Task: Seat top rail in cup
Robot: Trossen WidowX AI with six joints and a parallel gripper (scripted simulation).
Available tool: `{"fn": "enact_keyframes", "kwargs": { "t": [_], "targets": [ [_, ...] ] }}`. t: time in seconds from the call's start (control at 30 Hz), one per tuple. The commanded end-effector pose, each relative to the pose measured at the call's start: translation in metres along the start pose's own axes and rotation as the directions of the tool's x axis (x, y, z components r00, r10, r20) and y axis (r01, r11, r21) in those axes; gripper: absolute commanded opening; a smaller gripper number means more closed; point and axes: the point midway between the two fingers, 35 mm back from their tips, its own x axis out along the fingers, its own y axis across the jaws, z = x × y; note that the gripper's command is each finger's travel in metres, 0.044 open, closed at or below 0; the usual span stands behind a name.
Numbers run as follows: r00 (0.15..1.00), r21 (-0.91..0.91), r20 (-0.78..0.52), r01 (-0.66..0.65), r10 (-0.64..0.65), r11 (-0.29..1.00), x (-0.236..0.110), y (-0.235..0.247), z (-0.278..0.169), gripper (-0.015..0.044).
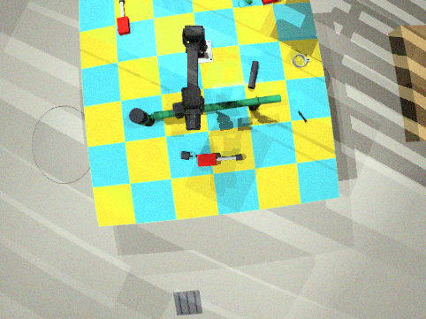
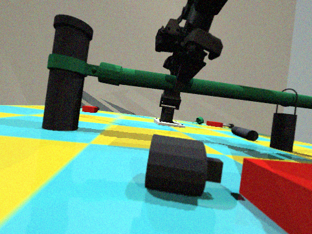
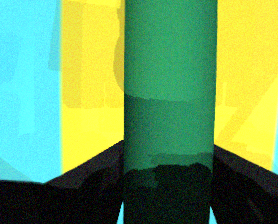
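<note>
green is the thing to watch here: you've got the long green round top rail (image 2: 226,89) running level above the yellow and cyan checkered mat (image 1: 283,186), and your black parallel-jaw gripper (image 2: 181,81) is clamped down on it from above, fingers partly closed with the rail filling the gap between them. in the wrist view the rail (image 3: 170,100) runs straight up the middle with a dark finger (image 3: 85,170) pressed against each side. look at the exterior view and you'll see the rail's left end sitting in the green rail-end cup (image 2: 110,72), which hangs off the green brace band (image 2: 66,64) wrapped around the big dark round post (image 2: 63,94), a bit below the post's dark flared cap (image 2: 74,24). how deep the end sits in the cup, you can't tell from here. on the right the rail passes through the thin wire loop (image 2: 289,95) on top of the short dark post (image 2: 283,131). from the top view your arm (image 1: 193,66) reaches across and grips the rail (image 1: 247,102) left of its middle.
</note>
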Motion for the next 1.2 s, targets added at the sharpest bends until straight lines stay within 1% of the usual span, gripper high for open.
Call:
{"fn": "enact_keyframes", "kwargs": {
  "t": [0.0, 0.4, 1.17],
  "targets": [
    [1.000, 0.003, 0.015, -0.004, 0.004, 1.000, -0.003, -0.001, 0.006, 0.0000],
    [1.000, -0.001, -0.001, 0.001, -0.001, 1.000, 0.000, 0.000, 0.001, 0.0000],
    [1.000, -0.001, 0.000, 0.001, -0.001, 1.000, 0.002, 0.000, 0.017, 0.0000]
  ]
}}
